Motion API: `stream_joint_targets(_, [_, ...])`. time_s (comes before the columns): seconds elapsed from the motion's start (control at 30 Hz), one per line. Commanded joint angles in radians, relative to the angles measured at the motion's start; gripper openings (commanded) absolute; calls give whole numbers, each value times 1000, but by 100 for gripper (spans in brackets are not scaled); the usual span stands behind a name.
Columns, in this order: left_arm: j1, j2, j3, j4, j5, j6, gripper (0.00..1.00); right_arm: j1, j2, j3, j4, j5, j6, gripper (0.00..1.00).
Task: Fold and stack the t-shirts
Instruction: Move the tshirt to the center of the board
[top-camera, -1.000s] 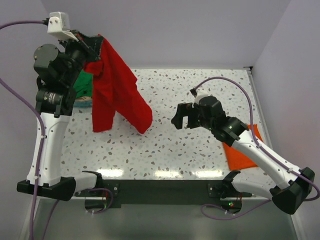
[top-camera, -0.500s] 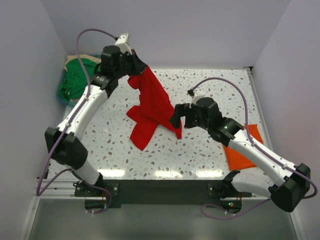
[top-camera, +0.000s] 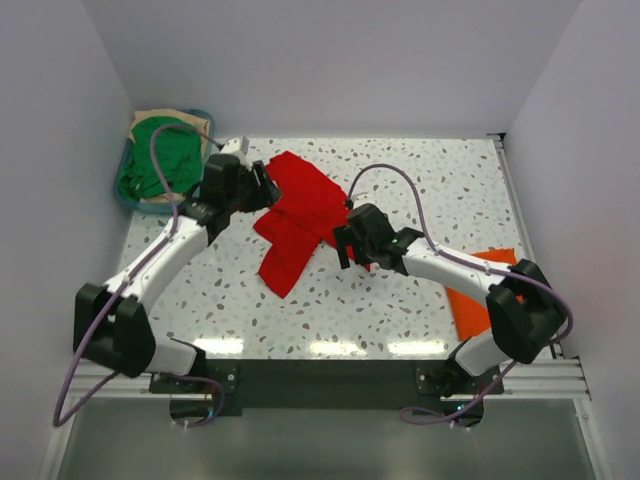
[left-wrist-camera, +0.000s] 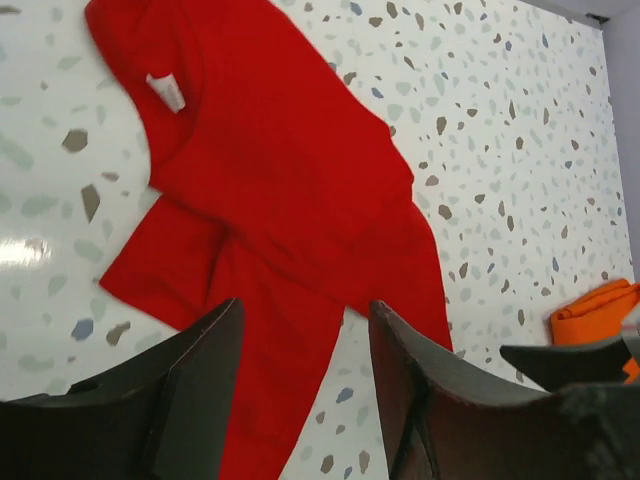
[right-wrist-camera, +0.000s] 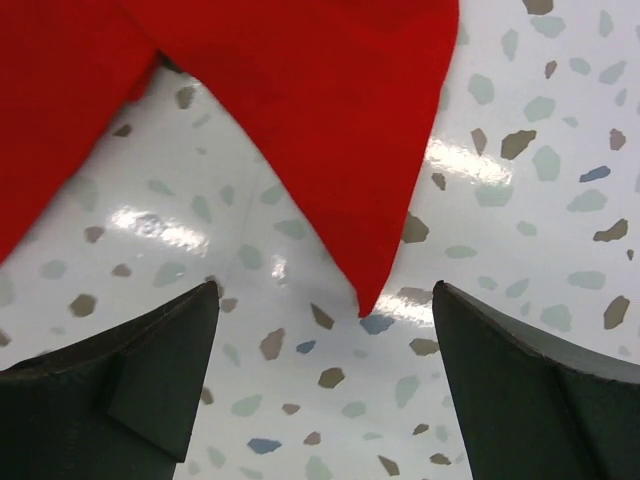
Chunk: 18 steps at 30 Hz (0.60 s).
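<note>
The bright red t-shirt (top-camera: 300, 210) lies rumpled on the speckled table, partly doubled over itself, with its neck label up (left-wrist-camera: 168, 92). My left gripper (top-camera: 264, 190) hovers open at the shirt's left edge; red cloth (left-wrist-camera: 280, 170) lies below its spread jaws (left-wrist-camera: 306, 306), and nothing is clamped. My right gripper (top-camera: 343, 248) is open and low over the table, and a pointed corner of the red shirt (right-wrist-camera: 365, 300) lies between its fingers (right-wrist-camera: 325, 290). A folded orange t-shirt (top-camera: 478, 305) rests at the right, partly under my right arm. Green (top-camera: 160, 160) and tan (top-camera: 160, 118) shirts fill the basket.
The teal basket (top-camera: 133, 205) stands at the back left corner. White walls enclose the table on the left, back and right. The folded orange shirt also shows at the right edge of the left wrist view (left-wrist-camera: 595, 312).
My left arm swung down from high at the left and opened, releasing the red shirt, which dropped onto the table. My right gripper moved down to the shirt's lower corner.
</note>
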<state>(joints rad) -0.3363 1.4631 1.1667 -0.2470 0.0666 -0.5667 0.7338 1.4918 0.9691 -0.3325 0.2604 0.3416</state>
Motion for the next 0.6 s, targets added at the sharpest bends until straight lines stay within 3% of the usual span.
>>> stream_joint_targets(0.0, [-1,-170,-240,121,-92,-93,58,1,79,65,61,143,-70,91])
stream_joint_targets(0.2, [-24,-205,-461,138,-80,-124,58,1,258,177,63,148,-116,91])
stream_joint_targets(0.57, [-70,-198,-579,163,-182,-148,59,3,398,402,67,42,-147,86])
